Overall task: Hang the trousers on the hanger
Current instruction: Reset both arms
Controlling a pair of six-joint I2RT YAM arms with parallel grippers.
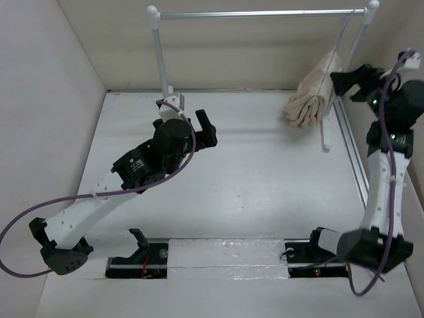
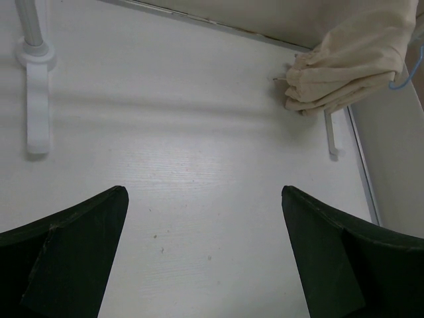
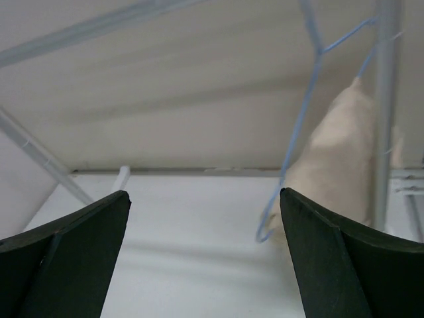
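Left tool (image 2: 204, 193) and right tool (image 3: 204, 193) both stand spread wide, holding and touching nothing. The trousers (image 1: 315, 93) hang draped over the hanger (image 3: 318, 50) at the rack's (image 1: 258, 13) right end, long axis sloping downward toward the table (image 1: 252, 185).

Your rack (image 1: 258, 13) stands along the back of the table (image 1: 252, 179), and the hanger (image 1: 338, 48) hangs off its bar at the right end. The trousers (image 1: 311, 96) hang at the hanger, with the bottom end bunched on the table by the right post. Left tool (image 2: 204, 192) is mid-table, and right tool (image 3: 205, 195) is just right of the trousers.
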